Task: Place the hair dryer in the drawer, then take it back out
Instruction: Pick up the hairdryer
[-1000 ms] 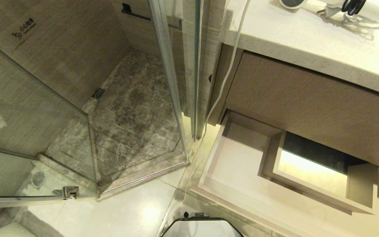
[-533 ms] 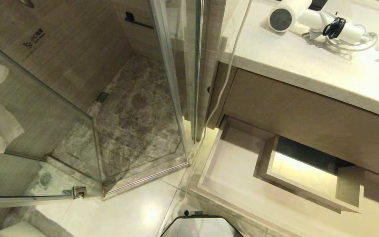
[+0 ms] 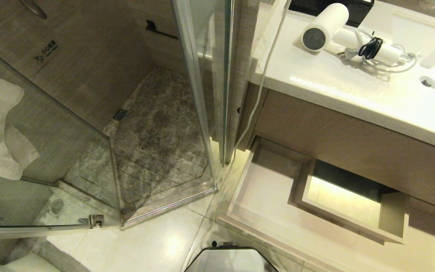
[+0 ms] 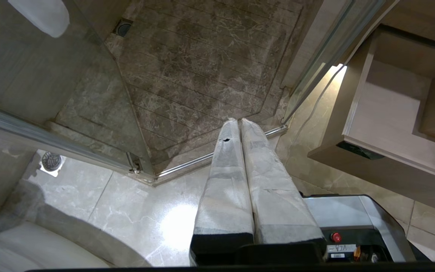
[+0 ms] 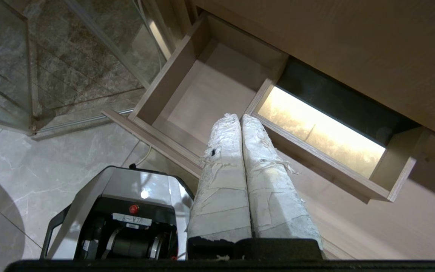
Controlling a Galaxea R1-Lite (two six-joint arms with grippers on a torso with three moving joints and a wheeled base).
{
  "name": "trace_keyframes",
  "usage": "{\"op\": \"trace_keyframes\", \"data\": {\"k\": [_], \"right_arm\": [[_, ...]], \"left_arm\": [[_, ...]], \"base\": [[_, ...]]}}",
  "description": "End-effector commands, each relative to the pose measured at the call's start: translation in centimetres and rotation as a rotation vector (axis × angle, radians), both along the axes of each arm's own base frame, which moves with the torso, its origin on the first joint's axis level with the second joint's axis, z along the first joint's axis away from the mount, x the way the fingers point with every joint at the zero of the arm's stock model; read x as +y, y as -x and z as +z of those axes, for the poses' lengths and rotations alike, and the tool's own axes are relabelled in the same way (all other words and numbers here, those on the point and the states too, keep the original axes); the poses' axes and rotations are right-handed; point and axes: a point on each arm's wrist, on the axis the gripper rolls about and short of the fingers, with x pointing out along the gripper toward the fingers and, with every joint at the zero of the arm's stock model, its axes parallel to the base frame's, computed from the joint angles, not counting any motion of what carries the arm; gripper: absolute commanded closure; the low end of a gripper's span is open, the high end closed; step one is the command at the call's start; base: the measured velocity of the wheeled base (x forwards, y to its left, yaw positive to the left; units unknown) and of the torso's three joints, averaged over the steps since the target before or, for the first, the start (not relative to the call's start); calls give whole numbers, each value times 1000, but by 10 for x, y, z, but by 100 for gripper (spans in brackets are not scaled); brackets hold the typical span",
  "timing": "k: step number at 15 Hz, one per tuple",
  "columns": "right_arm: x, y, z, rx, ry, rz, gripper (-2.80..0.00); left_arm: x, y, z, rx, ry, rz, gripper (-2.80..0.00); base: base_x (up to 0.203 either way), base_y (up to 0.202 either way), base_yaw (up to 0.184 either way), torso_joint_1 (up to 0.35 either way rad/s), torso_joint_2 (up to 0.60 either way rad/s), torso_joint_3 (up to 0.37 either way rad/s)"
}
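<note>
The white hair dryer [image 3: 325,27] lies on the pale countertop [image 3: 353,90] at the upper right of the head view, dark round end facing me, its coiled cord bound by a black strap [image 3: 370,48]. Below the counter the light-wood drawer [image 3: 263,196] stands pulled open and holds nothing, its floor wrapping a boxed cut-out [image 3: 347,200]; the right wrist view shows the drawer [image 5: 217,94] too. My right gripper [image 5: 240,118] hangs shut and holds nothing above the drawer's front edge. My left gripper [image 4: 239,121] is shut and holds nothing over the floor by the shower sill. Neither arm shows in the head view.
A glass shower enclosure [image 3: 198,94] with a marble floor fills the left. A thin white cable [image 3: 257,98] hangs down the cabinet's left side. A sink basin [image 3: 425,37] sits at the counter's far right. My base [image 3: 230,260] stands just before the drawer.
The head view has tilted upward: the whole scene slid down, bringing the whole hair dryer and the sink into view. Nothing in the scene itself moved.
</note>
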Motion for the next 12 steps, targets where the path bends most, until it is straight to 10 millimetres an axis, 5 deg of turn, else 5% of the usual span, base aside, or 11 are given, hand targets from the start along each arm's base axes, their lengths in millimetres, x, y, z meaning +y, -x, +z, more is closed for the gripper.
{"op": "trace_keyframes", "data": {"k": [1, 12], "right_arm": [[0, 3, -1, -38, -3, 1, 0], [0, 3, -1, -38, -5, 1, 0]], "left_arm": [[0, 0, 0, 1, 0, 1, 0], [0, 0, 0, 1, 0, 1, 0]], "base": [[0, 0, 0, 168, -306, -146], [0, 0, 0, 153, -297, -142]]}}
